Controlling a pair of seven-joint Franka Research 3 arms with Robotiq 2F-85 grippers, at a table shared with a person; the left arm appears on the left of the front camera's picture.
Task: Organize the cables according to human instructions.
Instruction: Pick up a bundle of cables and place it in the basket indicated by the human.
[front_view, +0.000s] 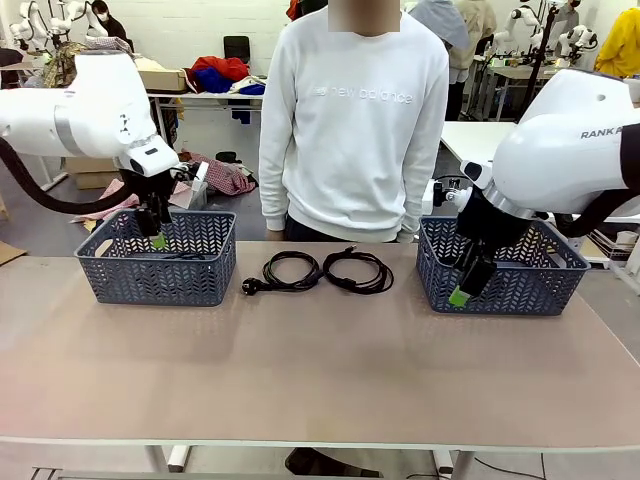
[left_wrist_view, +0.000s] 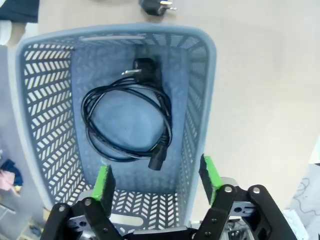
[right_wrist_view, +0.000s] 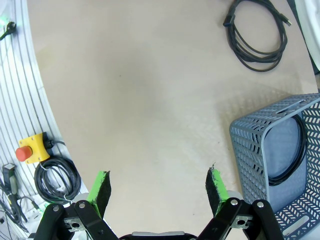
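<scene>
If lowered carelessly into left basket (left_wrist_view: 200, 45), could hook the coiled cable (left_wrist_view: 127, 125) lying on its floor.
Noted left gripper (left_wrist_view: 156, 175) spread wide and empty, pads well above that coil. Found right gripper (right_wrist_view: 157, 182) likewise wide apart, holding nothing, over bare bench (right_wrist_view: 150, 90) beside right basket (right_wrist_view: 255, 150), with another cable (right_wrist_view: 300, 145) inside. Spotted plugged cable (front_view: 285, 272) and second loose cable (front_view: 358, 270) between baskets, near person, loops touching or nearly so; might drag both when only one is wanted.

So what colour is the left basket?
The basket is blue-grey, best seen in the left wrist view.
</scene>
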